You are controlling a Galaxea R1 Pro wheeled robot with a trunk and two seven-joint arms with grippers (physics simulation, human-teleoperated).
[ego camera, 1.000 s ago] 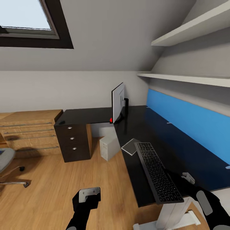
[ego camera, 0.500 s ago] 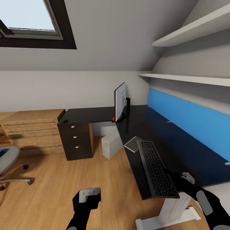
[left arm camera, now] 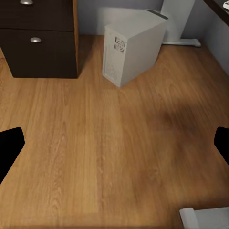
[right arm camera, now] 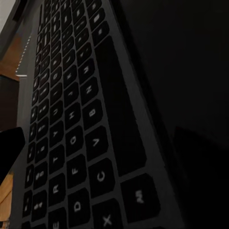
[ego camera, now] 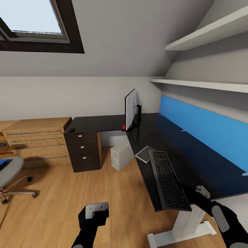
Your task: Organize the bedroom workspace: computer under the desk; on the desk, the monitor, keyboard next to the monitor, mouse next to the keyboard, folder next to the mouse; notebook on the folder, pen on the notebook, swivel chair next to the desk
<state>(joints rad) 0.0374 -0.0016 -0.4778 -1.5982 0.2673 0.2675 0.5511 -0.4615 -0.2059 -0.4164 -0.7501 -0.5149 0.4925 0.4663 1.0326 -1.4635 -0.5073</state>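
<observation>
On the desk (ego camera: 206,162), the keyboard (ego camera: 168,181) lies along the front edge, the right pincer (ego camera: 201,193) open above it. The monitor (ego camera: 131,109) stands at the corner. The left pincer (ego camera: 96,209) hangs spread over floor; the computer (left arm camera: 133,45) sits under the desk.

The keyboard (ego camera: 167,179) lies on the near part of the table (ego camera: 193,155), along its left edge, with the notebook (ego camera: 144,154) just beyond its far end. The monitor (ego camera: 130,109) stands at the table's far corner. The computer (ego camera: 121,154) sits on the floor under the table, right of the drawer unit (ego camera: 82,150). The chair (ego camera: 10,174) is well off to the left.
</observation>
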